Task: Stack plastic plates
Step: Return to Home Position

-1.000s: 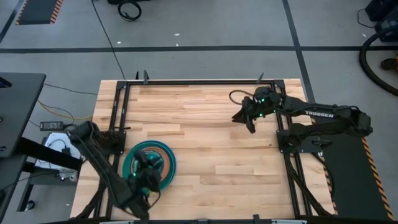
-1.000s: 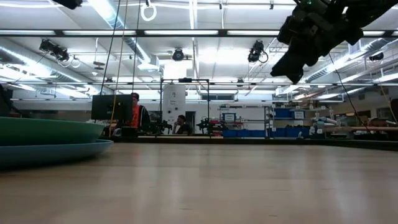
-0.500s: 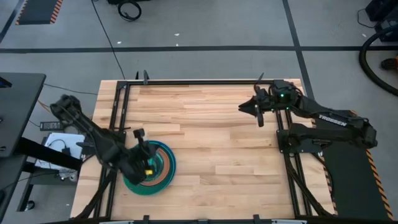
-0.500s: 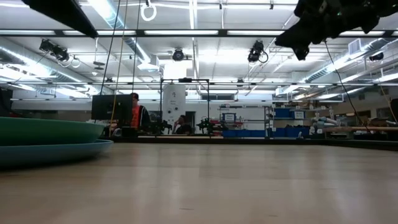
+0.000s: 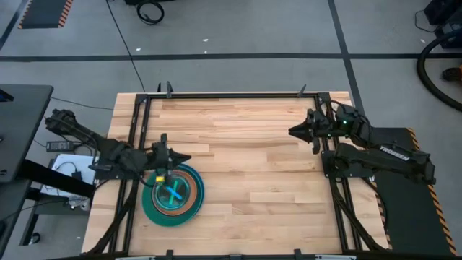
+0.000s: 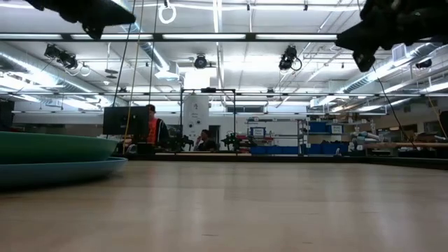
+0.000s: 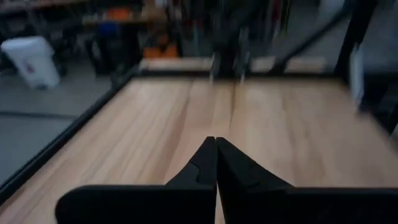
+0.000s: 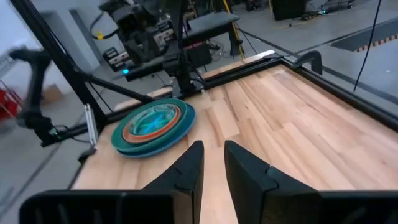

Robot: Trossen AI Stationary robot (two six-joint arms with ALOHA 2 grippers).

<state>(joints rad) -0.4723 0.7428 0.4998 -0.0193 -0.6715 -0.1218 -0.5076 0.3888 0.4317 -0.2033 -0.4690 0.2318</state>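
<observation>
We read the left gripper [image 5: 182,158] as closed, fingers pressed together and empty. The right gripper [image 5: 294,131] (fingers slightly parted, empty) sits right of centre. The plastic plates [image 5: 173,195] form one stack at lower left of the high view, just below the left gripper.

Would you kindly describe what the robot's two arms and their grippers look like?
Both arms are dark, slim and jointed. The right arm carries white TROSSEN lettering and a small green light near its wrist. The left gripper and right gripper each have two black fingers tapering to narrow tips.
</observation>
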